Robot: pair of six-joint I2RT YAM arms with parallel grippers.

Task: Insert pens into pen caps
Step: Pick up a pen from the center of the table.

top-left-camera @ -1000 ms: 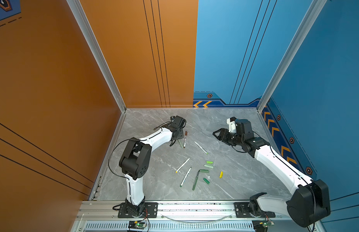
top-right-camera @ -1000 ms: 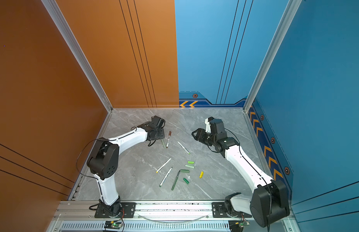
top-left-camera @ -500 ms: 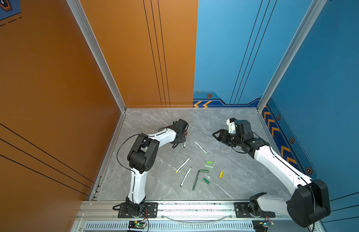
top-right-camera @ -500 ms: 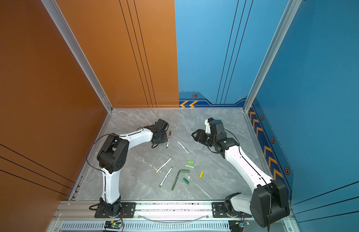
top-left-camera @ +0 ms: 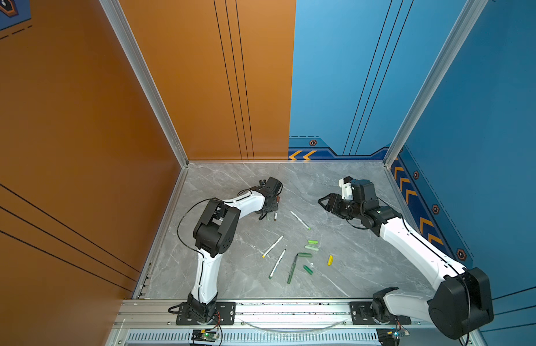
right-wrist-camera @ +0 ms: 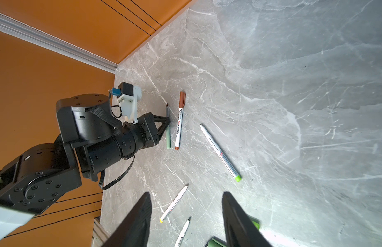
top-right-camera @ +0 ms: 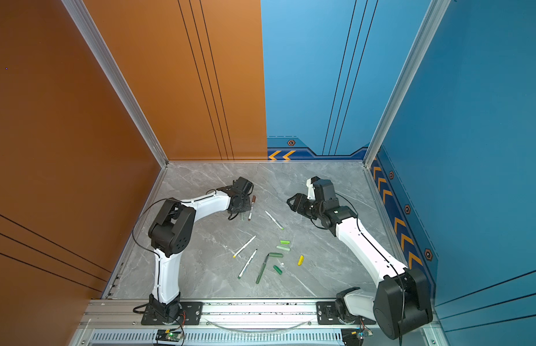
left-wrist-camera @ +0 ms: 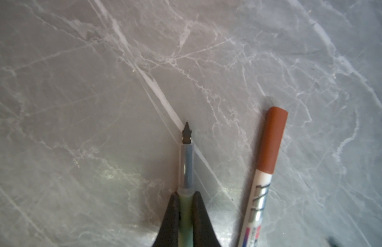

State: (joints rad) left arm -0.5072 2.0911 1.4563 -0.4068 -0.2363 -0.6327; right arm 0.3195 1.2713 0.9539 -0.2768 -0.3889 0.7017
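Note:
My left gripper [left-wrist-camera: 186,194] is shut on the barrel of a sage-green pen [left-wrist-camera: 187,166] whose dark tip points away over the table; in a top view that gripper [top-right-camera: 241,213] is low at the table. Right beside it lies a white pen with a brown cap [left-wrist-camera: 271,141] on it. My right gripper [right-wrist-camera: 186,194] hovers open and empty, also in both top views [top-left-camera: 320,201]. Loose caps lie mid-table: bright green [top-left-camera: 313,241], pale green [top-left-camera: 311,247], two dark green [top-left-camera: 304,255] and yellow [top-left-camera: 330,260].
Other pens lie on the marble table [top-left-camera: 350,269]: a light-green-ended one [top-left-camera: 299,219], a yellow-ended one [top-left-camera: 272,246], a dark-green-tipped white one [top-left-camera: 277,263] and an all dark green one [top-left-camera: 291,269]. Orange and blue walls enclose three sides.
My left gripper has closed on the sage-green pen, and the left arm's elbow has swung inward toward the table's middle. The right arm has not moved.

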